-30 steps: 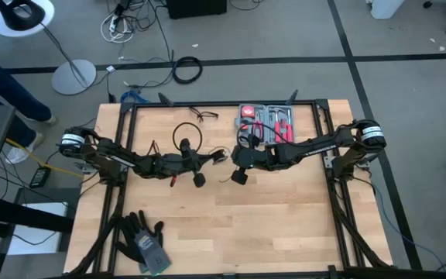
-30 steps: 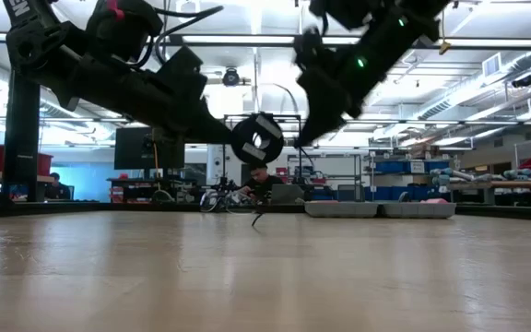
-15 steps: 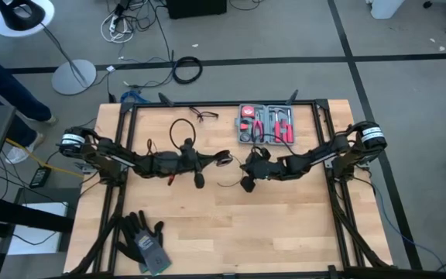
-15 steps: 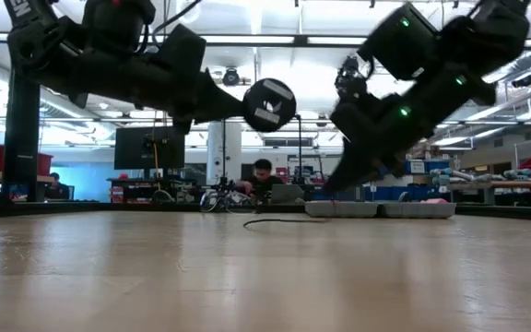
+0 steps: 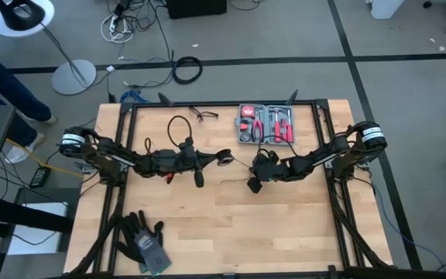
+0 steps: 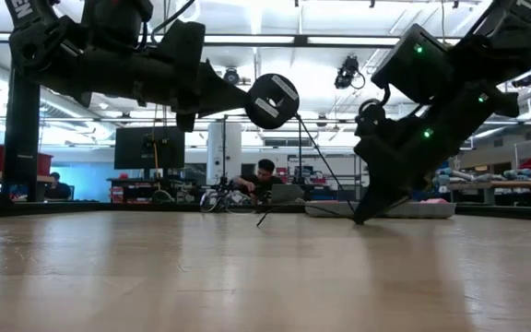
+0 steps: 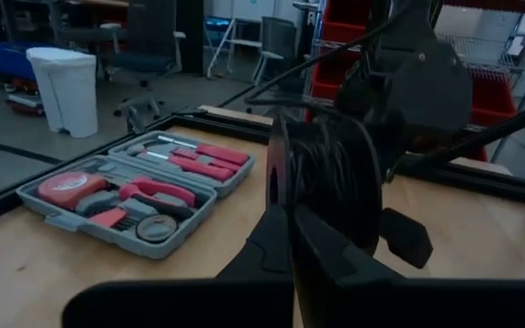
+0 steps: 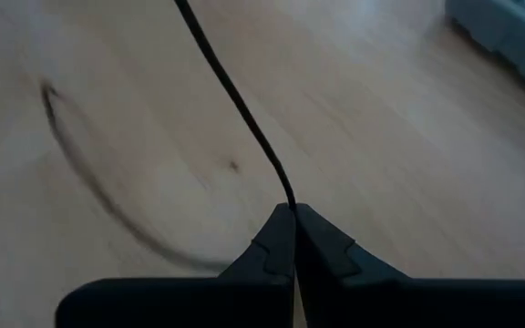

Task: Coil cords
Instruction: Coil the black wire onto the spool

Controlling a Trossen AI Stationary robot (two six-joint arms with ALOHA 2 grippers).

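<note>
Black puck point(image 6: 272, 100) clenched in left hand point(image 7: 285, 196), thin cord point(image 8: 235, 96) apparently taut, pinched by right hand point(image 8: 293, 211)

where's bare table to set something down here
The widest bare wood is the near half of the table, bordered by the gloves at the near left corner. The middle is crowded: left gripper holds the puck, right gripper pinches the cable. The tool case takes up part of the far edge.
</note>
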